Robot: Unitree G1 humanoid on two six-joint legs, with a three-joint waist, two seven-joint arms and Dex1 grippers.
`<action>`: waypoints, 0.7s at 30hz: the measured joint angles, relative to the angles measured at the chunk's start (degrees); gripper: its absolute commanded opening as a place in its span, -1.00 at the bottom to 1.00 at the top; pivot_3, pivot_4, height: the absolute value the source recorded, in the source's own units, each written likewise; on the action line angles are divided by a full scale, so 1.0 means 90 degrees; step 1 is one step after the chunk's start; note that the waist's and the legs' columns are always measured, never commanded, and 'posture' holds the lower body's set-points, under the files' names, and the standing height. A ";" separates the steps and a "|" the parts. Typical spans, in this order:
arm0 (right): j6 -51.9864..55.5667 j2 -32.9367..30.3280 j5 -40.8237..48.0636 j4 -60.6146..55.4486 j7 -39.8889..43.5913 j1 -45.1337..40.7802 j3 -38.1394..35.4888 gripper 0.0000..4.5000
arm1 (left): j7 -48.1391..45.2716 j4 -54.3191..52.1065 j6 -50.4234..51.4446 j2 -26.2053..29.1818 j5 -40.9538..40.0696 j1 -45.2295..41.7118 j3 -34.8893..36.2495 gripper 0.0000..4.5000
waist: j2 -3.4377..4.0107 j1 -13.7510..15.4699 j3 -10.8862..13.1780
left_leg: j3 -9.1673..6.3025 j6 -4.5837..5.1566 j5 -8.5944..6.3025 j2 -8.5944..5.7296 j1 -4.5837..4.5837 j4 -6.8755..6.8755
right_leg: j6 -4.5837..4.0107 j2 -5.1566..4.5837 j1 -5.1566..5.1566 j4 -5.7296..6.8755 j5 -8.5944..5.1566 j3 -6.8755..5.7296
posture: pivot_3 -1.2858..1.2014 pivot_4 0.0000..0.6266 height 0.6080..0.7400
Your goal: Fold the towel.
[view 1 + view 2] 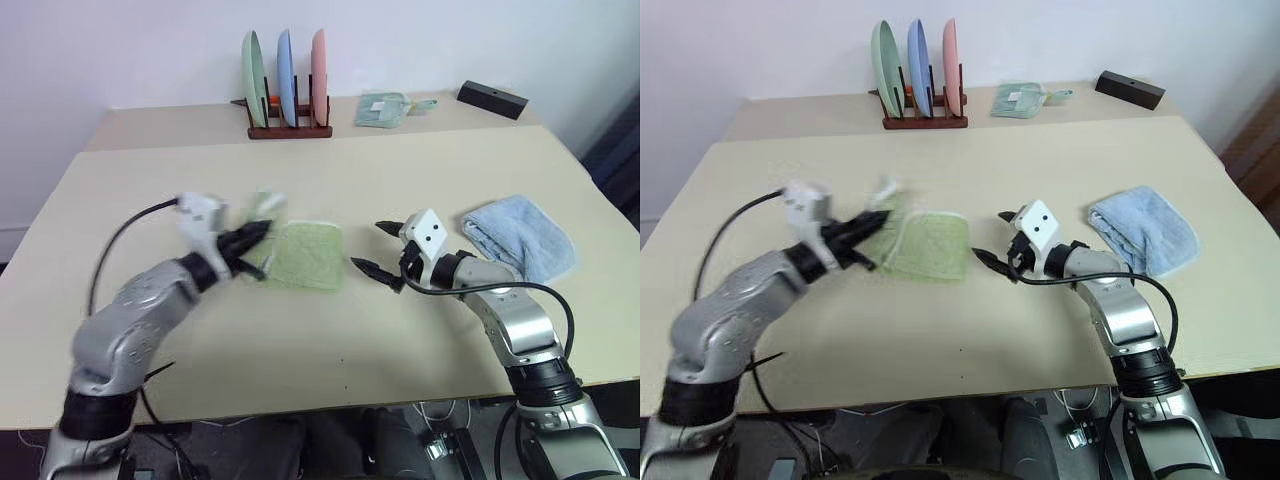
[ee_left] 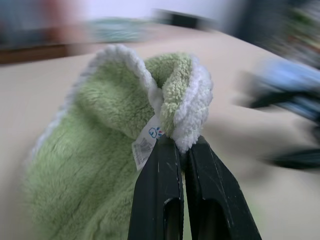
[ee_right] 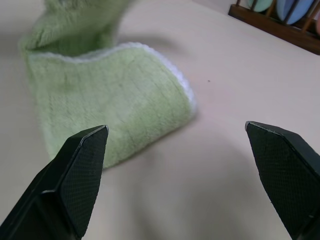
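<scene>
1. Left gripper (image 1: 262,229) is clamped tight on the towel (image 1: 305,256) at its white-edged corner by the tag (image 2: 148,145), lifted off the table (image 1: 330,340), probably to carry that edge over for a fold.
2. The rest of the towel lies flat mid-table.
3. Right gripper (image 1: 377,250) is spread wide and empty, just beside the towel's free edge.
4. Blue towel (image 1: 520,236), plate rack (image 1: 288,85), mint cloth (image 1: 380,108) and black box (image 1: 492,99) all sit well clear; nothing blocks.
</scene>
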 measured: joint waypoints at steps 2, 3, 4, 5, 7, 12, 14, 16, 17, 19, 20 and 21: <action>-0.0027 0.0001 -0.0033 0.0007 -0.0042 -0.0001 -0.0003 1.00 | -0.0280 0.0083 -0.0013 0.0003 0.0351 -0.0112 -0.0486 -0.98 | 0.0000 -0.0108 0.0000 | -0.0002 0.0000 0.0000 0.0004 -0.0002 -0.0011 | 0.0000 0.0001 -0.0010 0.0003 0.0000 0.0002 | 0.03 -0.52 1.00; -0.0031 -0.0001 -0.0038 0.0008 -0.0049 0.0000 -0.0006 1.00 | -0.0355 0.0133 -0.0016 0.0003 0.0450 -0.0112 -0.0589 -0.98 | 0.0000 -0.0138 0.0000 | -0.0001 -0.0002 -0.0001 0.0008 -0.0002 -0.0012 | 0.0000 0.0008 -0.0015 0.0003 0.0000 0.0002 | 0.03 -0.52 1.00; -0.0032 -0.0004 -0.0045 0.0009 -0.0068 0.0007 -0.0015 1.00 | -0.0475 0.0224 -0.0042 0.0008 0.0593 -0.0139 -0.0712 -0.98 | 0.0000 -0.0157 0.0000 | -0.0001 -0.0004 -0.0002 0.0012 -0.0002 -0.0012 | -0.0001 0.0010 -0.0015 0.0003 0.0000 0.0003 | 0.03 -0.52 1.00; -0.0032 -0.0007 -0.0051 0.0012 -0.0112 0.0015 -0.0026 1.00 | -0.0685 0.0415 -0.0132 0.0070 0.0859 -0.0272 -0.1008 -0.98 | 0.0000 -0.0140 0.0000 | -0.0002 -0.0005 -0.0002 0.0012 -0.0002 -0.0012 | -0.0001 0.0011 -0.0014 0.0003 0.0000 0.0001 | 0.03 -0.52 1.00; -0.0035 -0.0004 -0.0054 0.0005 -0.0171 0.0030 -0.0030 1.00 | -0.0988 0.0714 -0.0325 0.0104 0.1312 -0.0367 -0.1462 -0.98 | 0.0000 -0.0122 0.0000 | -0.0001 -0.0005 -0.0002 0.0011 -0.0001 -0.0010 | -0.0001 0.0011 -0.0010 0.0001 0.0000 0.0002 | 0.03 -0.52 1.00; -0.0035 -0.0022 -0.0063 -0.0004 -0.0245 0.0088 -0.0037 1.00 | -0.1236 0.1123 -0.0413 0.0000 0.1693 -0.0347 -0.1633 -0.86 | -0.0001 -0.0115 0.0000 | -0.0003 -0.0005 -0.0002 0.0009 -0.0006 -0.0006 | -0.0001 0.0010 -0.0011 0.0000 0.0000 0.0002 | 0.03 -0.52 1.00; -0.0035 -0.0025 -0.0092 -0.0006 -0.0261 0.0089 -0.0038 1.00 | -0.1357 0.1099 -0.0397 0.0005 0.1685 -0.0277 -0.1569 -0.57 | -0.0001 -0.0118 0.0001 | -0.0003 -0.0004 -0.0002 0.0010 -0.0005 -0.0006 | -0.0001 0.0010 -0.0011 0.0001 0.0000 0.0002 | 0.03 -0.52 1.00; -0.0035 -0.0025 -0.0104 -0.0006 -0.0271 0.0088 -0.0038 1.00 | -0.1428 0.1075 -0.0355 -0.0003 0.1659 -0.0131 -0.1454 -0.16 | 0.0000 -0.0119 0.0000 | -0.0003 -0.0005 -0.0002 0.0010 -0.0005 -0.0007 | -0.0001 0.0010 -0.0013 0.0001 0.0000 0.0002 | 0.03 -0.52 1.00; -0.0036 -0.0029 -0.0109 -0.0006 -0.0272 0.0088 -0.0038 1.00 | -0.1436 0.1068 -0.0347 -0.0004 0.1652 -0.0091 -0.1417 0.07 | 0.0000 -0.0119 0.0000 | -0.0003 -0.0005 -0.0002 0.0010 -0.0005 -0.0007 | -0.0001 0.0010 -0.0013 0.0001 0.0000 0.0002 | 0.03 -0.52 1.00; -0.0043 -0.0028 -0.0118 -0.0004 -0.0267 0.0075 -0.0033 1.00 | -0.1493 0.0994 -0.0251 -0.0076 0.1515 -0.0022 -0.1191 0.52 | -0.0001 -0.0116 0.0000 | -0.0003 -0.0005 -0.0002 0.0010 -0.0006 -0.0005 | -0.0001 0.0010 -0.0012 0.0001 0.0000 0.0002 | 0.03 -0.52 1.00; -0.0047 -0.0028 -0.0123 -0.0003 -0.0265 0.0065 -0.0031 1.00 | -0.1532 0.0914 -0.0231 -0.0090 0.1415 0.0002 -0.1064 0.72 | -0.0001 -0.0109 0.0001 | -0.0004 -0.0005 -0.0002 0.0010 -0.0006 -0.0002 | -0.0001 0.0010 -0.0011 0.0001 0.0000 0.0002 | 0.03 -0.52 1.00; -0.0060 -0.0029 -0.0136 0.0004 -0.0261 0.0039 -0.0024 1.00 | -0.1561 0.0780 -0.0150 -0.0130 0.1202 0.0059 -0.0827 0.72 | -0.0001 -0.0115 0.0001 | -0.0004 -0.0004 -0.0002 0.0010 -0.0007 -0.0002 | -0.0001 0.0009 -0.0011 0.0001 0.0000 0.0002 | 0.03 -0.52 1.00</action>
